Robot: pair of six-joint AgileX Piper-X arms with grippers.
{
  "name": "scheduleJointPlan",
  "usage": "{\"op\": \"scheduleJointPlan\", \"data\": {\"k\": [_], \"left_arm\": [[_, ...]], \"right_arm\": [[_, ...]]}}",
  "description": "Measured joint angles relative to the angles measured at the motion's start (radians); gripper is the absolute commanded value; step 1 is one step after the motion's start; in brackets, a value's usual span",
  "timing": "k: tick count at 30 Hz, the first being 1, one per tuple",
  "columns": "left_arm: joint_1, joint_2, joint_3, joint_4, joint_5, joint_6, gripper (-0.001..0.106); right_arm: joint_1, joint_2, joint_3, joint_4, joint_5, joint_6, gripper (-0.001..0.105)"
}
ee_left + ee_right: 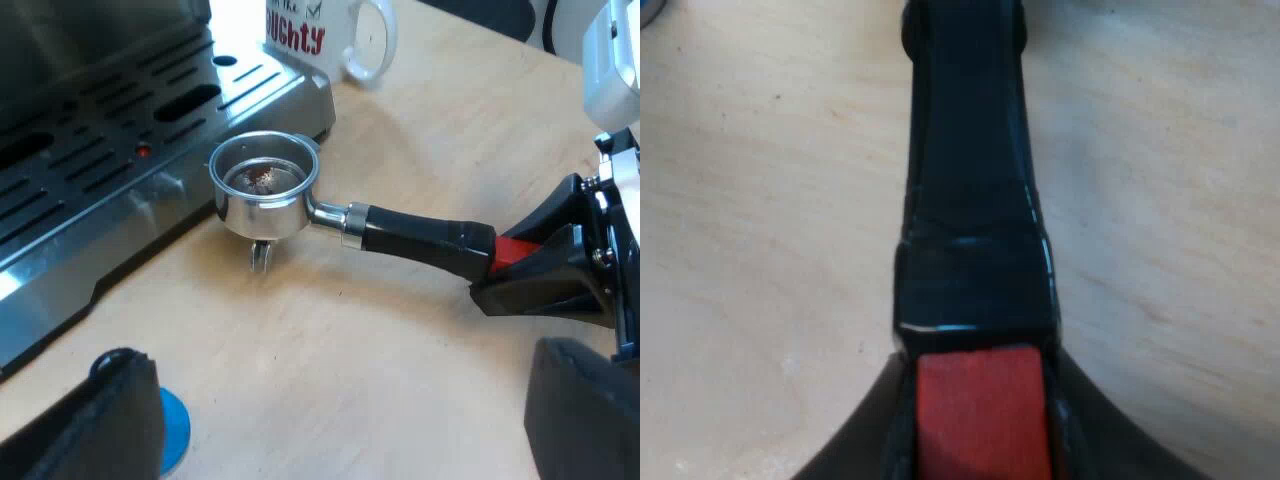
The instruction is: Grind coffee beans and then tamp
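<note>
My right end effector [978, 400] is closed tight on the red end [515, 248] of the dark handle [420, 237] of the metal holder [262, 185]. I read that as the sensible grip: it holds the basket level and leaves its open top free for grounds and, later, the tamper [175, 430]. The basket sits low over the tabletop [400, 380], just beside the base of the espresso machine [100, 150]. Its spout is at or nearly on the wood, and I cannot tell whether it touches. Only a smear of dark grounds shows inside, so I judge grinding not yet done. My left end effector [340, 425] hangs wide and holds nothing. Its fingers [585, 410] are well apart, with the blue tamper just beside one of them. The holder lies farther ahead, and the mug [330, 35] stands beyond it.
</note>
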Motion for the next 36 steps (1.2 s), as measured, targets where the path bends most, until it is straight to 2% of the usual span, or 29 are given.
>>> {"op": "scheduleJointPlan", "data": {"k": [10, 14, 34, 36], "left_arm": [[0.0, 0.0, 0.0, 0.0, -0.009, 0.002, 0.086], [0.0, 0.0, 0.0, 0.0, -0.052, 0.002, 0.086], [0.0, 0.0, 0.017, -0.008, -0.059, 0.002, 0.086], [0.0, 0.0, 0.017, -0.008, -0.059, 0.002, 0.086]], "right_arm": [[0.0, 0.072, 0.0, -0.05, -0.05, 0.0, 0.0], [0.0, 0.076, 0.0, -0.057, -0.049, 0.0, 0.0], [0.0, 0.076, 0.0, -0.058, -0.062, 0.0, 0.0], [0.0, 0.076, 0.0, -0.058, -0.069, 0.0, 0.005]]}}
